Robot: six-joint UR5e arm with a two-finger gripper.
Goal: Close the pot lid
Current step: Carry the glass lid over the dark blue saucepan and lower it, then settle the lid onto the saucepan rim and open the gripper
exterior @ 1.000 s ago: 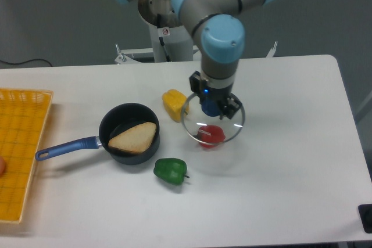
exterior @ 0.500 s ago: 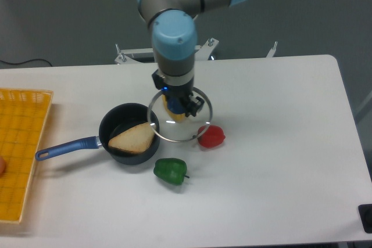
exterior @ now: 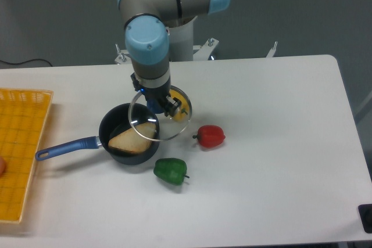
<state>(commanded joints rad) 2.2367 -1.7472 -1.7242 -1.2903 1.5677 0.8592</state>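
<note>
Over table (exterior: 279,161), lid (exterior: 158,115) in hand (exterior: 160,106)

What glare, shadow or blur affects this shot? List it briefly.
Fixed camera view: small white glints on the clear lid, through which the yellow pepper and the bread show; soft even light, with faint shadows under the pot and green pepper; the hand is dark and slightly soft; the whole frame is mildly grainy.

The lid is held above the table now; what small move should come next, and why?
Probably carry the lid a little further left, then lower it. Held by the gripper, it overlaps only the right part of the pot, so it is not yet centred over the rim.
</note>
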